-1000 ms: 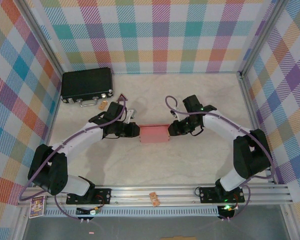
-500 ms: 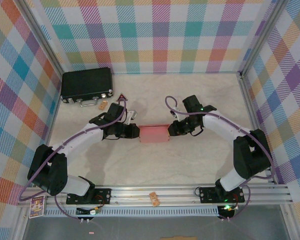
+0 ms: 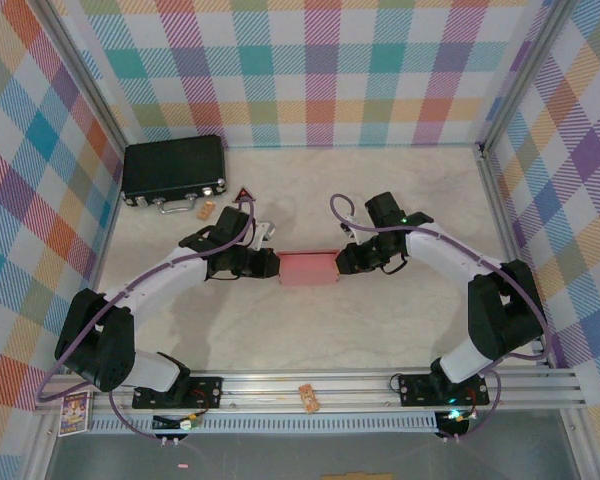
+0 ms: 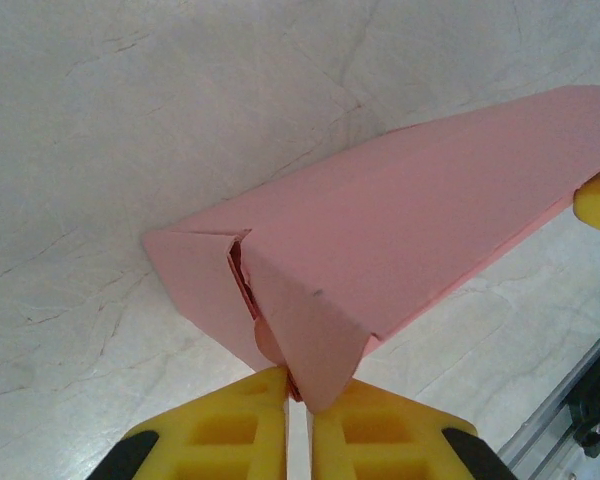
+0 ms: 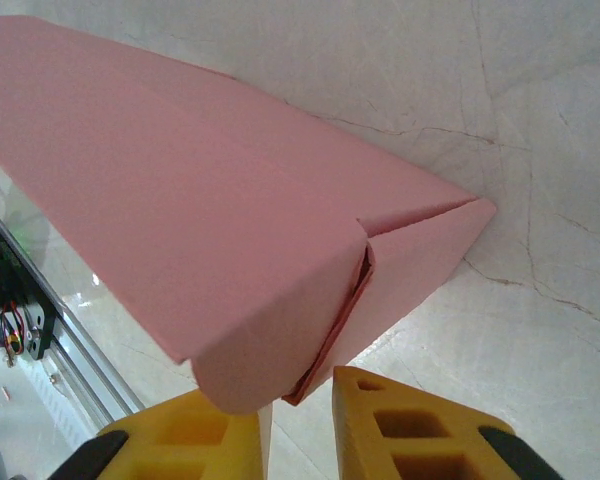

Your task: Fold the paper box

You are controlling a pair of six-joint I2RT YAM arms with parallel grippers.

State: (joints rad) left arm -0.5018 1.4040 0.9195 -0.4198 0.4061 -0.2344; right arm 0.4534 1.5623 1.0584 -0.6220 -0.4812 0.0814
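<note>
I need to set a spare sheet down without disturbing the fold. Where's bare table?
Bare table lies between the paper box and the near rail, and along the back wall right of the black case. Crowded: the middle line, where the left gripper and right gripper meet the box ends, and around the case.

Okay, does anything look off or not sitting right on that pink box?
Yes. Both ends of the paper box gape slightly: in the left wrist view the end flap bulges outward beside a dark slit, and the right wrist view shows a similar slit between its flaps. No tear is visible.
</note>
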